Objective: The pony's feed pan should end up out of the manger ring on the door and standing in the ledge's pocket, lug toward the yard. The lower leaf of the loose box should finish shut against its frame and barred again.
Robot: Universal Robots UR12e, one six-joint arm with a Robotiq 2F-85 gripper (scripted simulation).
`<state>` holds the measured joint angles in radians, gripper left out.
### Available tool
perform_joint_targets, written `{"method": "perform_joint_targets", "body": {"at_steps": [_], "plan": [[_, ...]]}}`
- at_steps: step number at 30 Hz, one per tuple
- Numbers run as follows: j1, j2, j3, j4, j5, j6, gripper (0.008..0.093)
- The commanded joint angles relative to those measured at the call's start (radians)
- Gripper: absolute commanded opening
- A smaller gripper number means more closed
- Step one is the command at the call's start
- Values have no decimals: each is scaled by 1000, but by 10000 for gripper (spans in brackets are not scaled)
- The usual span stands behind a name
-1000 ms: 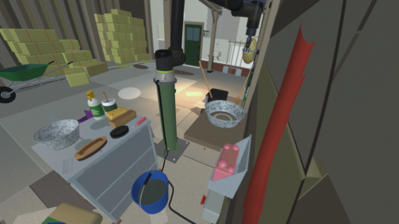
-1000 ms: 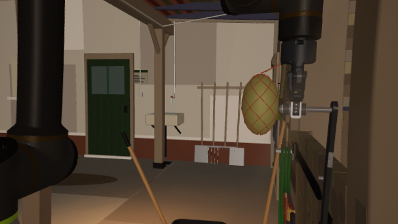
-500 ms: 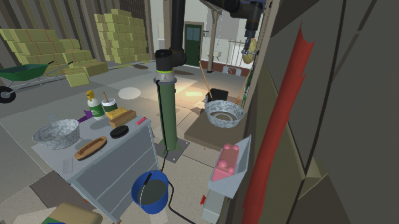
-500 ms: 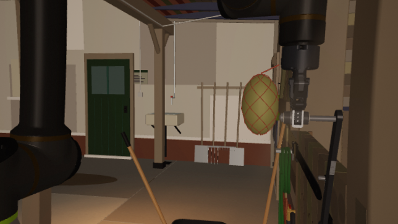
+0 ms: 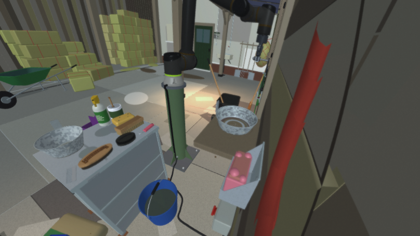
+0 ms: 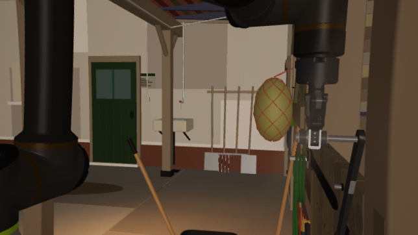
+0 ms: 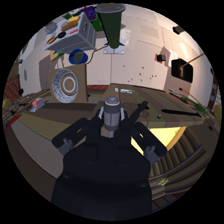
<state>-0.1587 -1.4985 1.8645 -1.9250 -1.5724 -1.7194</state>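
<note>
The feed pan (image 5: 236, 119), a speckled grey metal bowl, sits on the flat brown ledge, out of the manger ring on the lower door leaf (image 7: 174, 109). The door's grey bar handle (image 6: 313, 138), a short steel cylinder on a rod, is clamped in my closed gripper (image 7: 112, 116) high at the door's far end. The rod runs to a black lever arm (image 6: 352, 175). The wrist camera shows the pan (image 7: 65, 85) off to the left below, and the handle's knob (image 7: 112, 110) pointing away from me.
A second speckled pan (image 5: 58, 141) stands on the grey cabinet with brushes and bottles. A blue bucket (image 5: 158, 202) sits on the floor by the arm's green pedestal (image 5: 175, 123). A hay net (image 6: 273, 109) hangs just left of the gripper. A pink block (image 5: 238, 173) lies in a wall tray.
</note>
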Motion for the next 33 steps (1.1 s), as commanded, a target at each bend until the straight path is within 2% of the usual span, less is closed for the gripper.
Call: {"method": "perform_joint_targets", "body": {"at_steps": [1,33], "plan": [[-3,0,1,-3,0,-2,80],[-109,49,86,-137,-1,-108,80]]}}
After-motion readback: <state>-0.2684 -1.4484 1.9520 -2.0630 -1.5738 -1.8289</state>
